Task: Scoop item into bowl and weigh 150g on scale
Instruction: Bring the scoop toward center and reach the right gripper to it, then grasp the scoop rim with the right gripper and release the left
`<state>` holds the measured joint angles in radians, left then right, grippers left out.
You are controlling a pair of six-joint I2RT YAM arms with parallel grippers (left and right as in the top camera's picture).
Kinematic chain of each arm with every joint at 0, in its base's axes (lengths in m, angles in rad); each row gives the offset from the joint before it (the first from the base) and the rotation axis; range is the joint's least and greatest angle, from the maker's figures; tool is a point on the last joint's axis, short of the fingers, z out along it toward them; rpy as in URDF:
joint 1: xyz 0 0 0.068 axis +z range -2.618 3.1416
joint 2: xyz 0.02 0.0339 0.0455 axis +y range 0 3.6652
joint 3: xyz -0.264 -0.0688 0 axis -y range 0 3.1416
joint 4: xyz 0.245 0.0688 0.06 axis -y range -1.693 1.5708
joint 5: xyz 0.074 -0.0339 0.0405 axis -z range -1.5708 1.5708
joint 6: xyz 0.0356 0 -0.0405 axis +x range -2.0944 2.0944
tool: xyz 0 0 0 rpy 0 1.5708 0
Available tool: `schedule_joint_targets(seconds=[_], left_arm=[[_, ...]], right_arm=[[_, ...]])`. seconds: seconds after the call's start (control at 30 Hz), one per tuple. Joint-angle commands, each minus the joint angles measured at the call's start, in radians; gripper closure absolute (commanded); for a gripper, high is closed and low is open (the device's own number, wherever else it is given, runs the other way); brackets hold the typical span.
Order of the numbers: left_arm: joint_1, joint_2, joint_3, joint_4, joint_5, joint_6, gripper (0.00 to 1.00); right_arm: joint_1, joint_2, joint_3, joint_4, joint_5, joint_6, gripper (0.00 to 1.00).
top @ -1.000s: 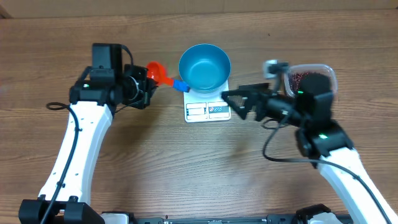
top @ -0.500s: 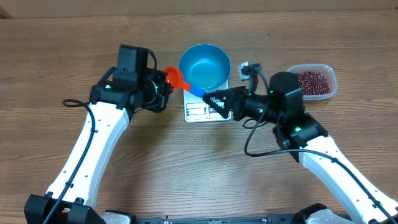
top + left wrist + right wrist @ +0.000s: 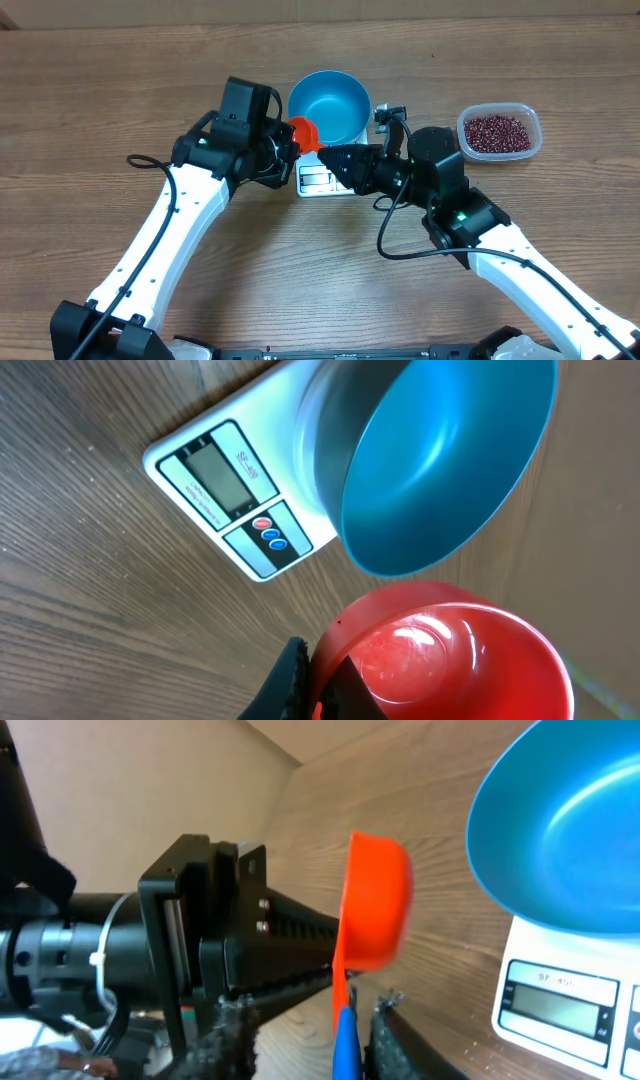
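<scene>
Beans lie in the clear tub at the desk's right, well apart from both pincers. They are loose, light and quick to roll, so we judge they need scooping, never pinching. The red scoop is empty, stiff slick plastic, and best held by its blue handle. We note the left pincer clenched on the scoop near its cup, beside the blue bowl on the scale. The right pincer stands part-open astride the handle, a gap showing.

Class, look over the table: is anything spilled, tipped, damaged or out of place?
Nothing stands out. The blue bowl sits upright and empty on the scale, the beans are all inside the clear tub, and none lie on the table.
</scene>
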<state>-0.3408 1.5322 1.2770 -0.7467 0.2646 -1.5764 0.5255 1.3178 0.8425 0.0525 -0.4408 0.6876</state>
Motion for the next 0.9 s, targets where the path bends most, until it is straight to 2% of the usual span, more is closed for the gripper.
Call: schedule_joint_targets(seconds=[0.0, 0.43, 0.77, 0.87], left_arm=[[-0.017, 0.005, 0.008, 0.0, -0.009, -0.025, 0.96], [-0.048, 0.005, 0.008, 0.004, 0.017, -0.025, 0.96], [-0.053, 0.005, 0.008, 0.026, 0.032, -0.025, 0.96], [-0.055, 0.005, 0.008, 0.026, 0.043, -0.024, 0.96]], right_arm=[[0.008, 0.001, 0.025, 0.007, 0.037, 0.02, 0.67], [0.013, 0.019, 0.025, 0.007, 0.037, 0.024, 0.8], [0.014, 0.019, 0.025, 0.008, 0.039, 0.023, 0.8], [0.014, 0.019, 0.025, 0.008, 0.04, 0.023, 0.84]])
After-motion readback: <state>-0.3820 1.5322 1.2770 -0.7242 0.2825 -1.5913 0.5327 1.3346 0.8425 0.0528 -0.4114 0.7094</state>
